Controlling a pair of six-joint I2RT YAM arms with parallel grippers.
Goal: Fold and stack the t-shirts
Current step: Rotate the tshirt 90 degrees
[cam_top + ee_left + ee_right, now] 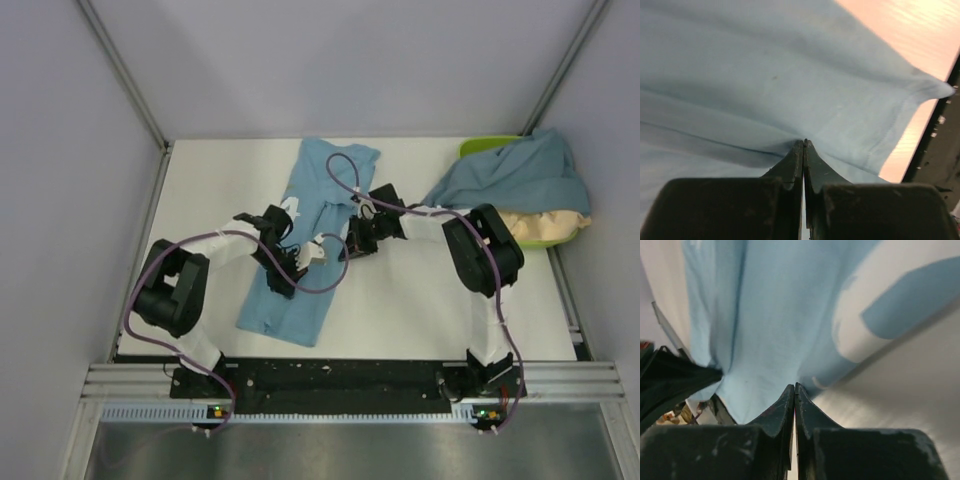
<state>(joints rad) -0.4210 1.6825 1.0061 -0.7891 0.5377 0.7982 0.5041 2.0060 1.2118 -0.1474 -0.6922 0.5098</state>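
White table (200, 200) holds sky-blue shirt (295, 310); wrist views alone show left gripper (804, 142), right gripper (794, 386) pinching it.

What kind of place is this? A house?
Probably a robot lab booth, not a house: bare grey wall panels surround a white table, with two robot arms bolted at its edge, handling a sky-blue t-shirt.

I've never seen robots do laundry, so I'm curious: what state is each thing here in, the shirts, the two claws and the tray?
left gripper: shut on the light sky-blue t-shirt.
right gripper: shut on the same shirt.
light sky-blue t-shirt: long narrow strip on the table, partly folded.
slate-blue t-shirt: unfolded, crumpled over the lime-green tray.
beige t-shirt: unfolded, crumpled, partly under the slate-blue one.
lime-green tray: mostly covered by shirts.
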